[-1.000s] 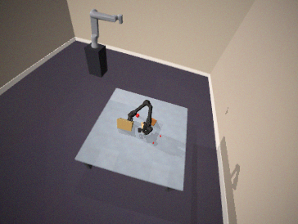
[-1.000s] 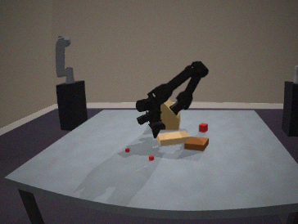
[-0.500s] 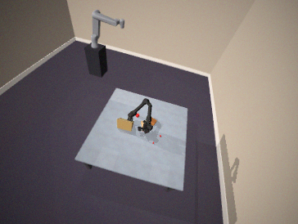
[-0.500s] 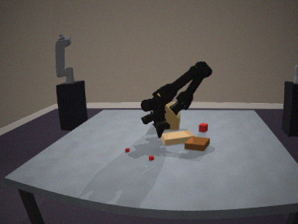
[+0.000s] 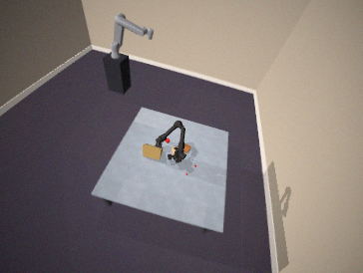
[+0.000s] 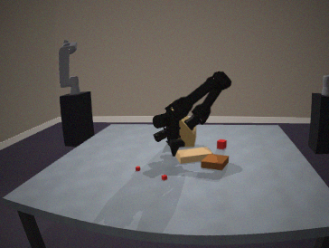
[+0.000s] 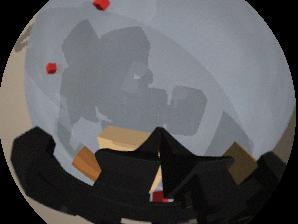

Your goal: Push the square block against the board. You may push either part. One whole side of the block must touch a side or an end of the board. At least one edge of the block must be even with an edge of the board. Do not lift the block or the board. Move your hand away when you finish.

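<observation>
The pale wooden board (image 6: 193, 156) (image 7: 122, 138) lies flat on the table; in the top view the arm mostly hides it. The orange-brown square block (image 5: 187, 147) (image 6: 214, 162) (image 7: 86, 162) lies flat by the board's far end from the gripper. In the exterior view the block overlaps the board's right end; whether a whole side touches or edges are even cannot be told. My gripper (image 6: 174, 154) (image 7: 158, 129) is shut and empty, its tips low at the board's left end in the exterior view. Contact there cannot be told.
A tall tan block (image 5: 153, 151) (image 6: 189, 135) (image 7: 243, 162) stands upright behind the arm. A red cube (image 5: 168, 140) (image 6: 221, 144) sits behind the square block. Two smaller red cubes (image 5: 195, 165) (image 6: 164, 177) (image 6: 137, 168) (image 7: 51, 68) lie on the table (image 5: 130, 184).
</observation>
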Available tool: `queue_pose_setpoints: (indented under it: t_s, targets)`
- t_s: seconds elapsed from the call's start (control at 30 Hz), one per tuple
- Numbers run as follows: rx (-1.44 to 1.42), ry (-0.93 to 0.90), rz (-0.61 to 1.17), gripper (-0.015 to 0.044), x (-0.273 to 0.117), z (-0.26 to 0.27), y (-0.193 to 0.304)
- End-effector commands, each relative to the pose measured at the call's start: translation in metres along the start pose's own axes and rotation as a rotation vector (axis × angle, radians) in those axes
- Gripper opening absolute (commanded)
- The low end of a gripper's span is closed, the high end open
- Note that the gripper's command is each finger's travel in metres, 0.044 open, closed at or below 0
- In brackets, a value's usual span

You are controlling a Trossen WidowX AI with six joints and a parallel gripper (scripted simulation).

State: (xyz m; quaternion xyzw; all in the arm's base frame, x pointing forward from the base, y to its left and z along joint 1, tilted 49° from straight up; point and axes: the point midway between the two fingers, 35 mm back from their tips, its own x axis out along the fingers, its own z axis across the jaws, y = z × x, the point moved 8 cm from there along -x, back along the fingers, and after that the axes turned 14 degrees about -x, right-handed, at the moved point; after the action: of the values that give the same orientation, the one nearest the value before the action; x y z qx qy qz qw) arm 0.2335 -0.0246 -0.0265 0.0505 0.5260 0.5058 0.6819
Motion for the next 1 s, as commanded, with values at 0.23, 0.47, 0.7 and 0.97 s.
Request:
queue_pose_setpoints:
  t_s: [0.23, 0.47, 0.7, 0.97]
  targets:
    - [-0.003, 0.004, 0.011, 0.0000, 0.003, -0.002, -0.016]
    - [-0.003, 0.004, 0.011, 0.0000, 0.003, -0.004, -0.027]
    - [-0.004, 0.004, 0.011, 0.0000, 0.004, -0.007, -0.039]
    - [-0.001, 0.004, 0.009, 0.0000, -0.023, -0.007, -0.043]
